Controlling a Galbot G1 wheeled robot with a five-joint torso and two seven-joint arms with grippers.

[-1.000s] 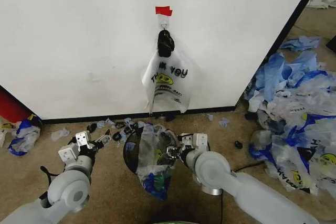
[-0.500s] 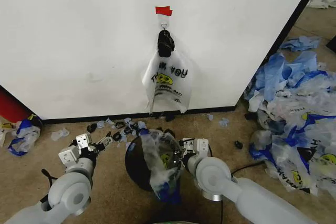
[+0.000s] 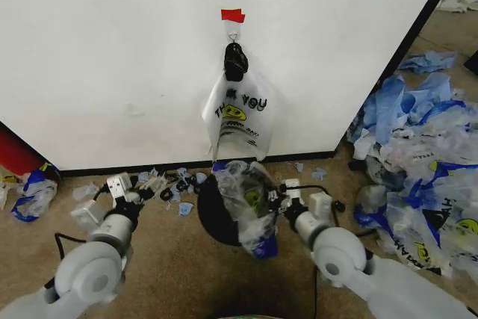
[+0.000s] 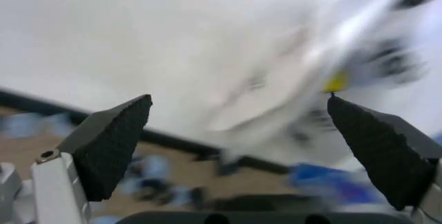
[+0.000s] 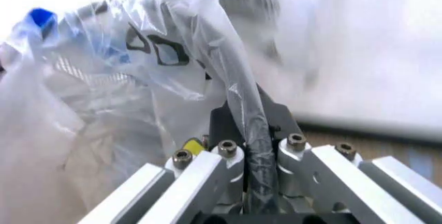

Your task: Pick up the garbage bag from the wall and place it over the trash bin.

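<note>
The see-through garbage bag (image 3: 250, 196) with blue handles lies crumpled over the right side of the black wire-mesh trash bin (image 3: 215, 218), which stands on the floor just before the wall (image 3: 112, 57). My right gripper (image 3: 276, 198) is shut on the bag's plastic at the bin's rim. In the right wrist view the fingers (image 5: 228, 157) pinch a dark rim bar through the garbage bag (image 5: 103, 105). My left gripper (image 3: 149, 184) hangs open left of the bin, touching nothing; its black fingertips (image 4: 114, 146) stand wide apart.
A white "THANK YOU" bag (image 3: 237, 117) hangs from a hook (image 3: 233, 35) under red tape (image 3: 232, 15). A big heap of blue-and-white bags (image 3: 418, 162) covers the floor at the right. Plastic scraps (image 3: 179, 181) litter the wall's base. Another bag (image 3: 30, 192) lies far left.
My right gripper has moved right and toward the wall, taking the bin and the bag with it. The left gripper has shifted slightly toward the wall.
</note>
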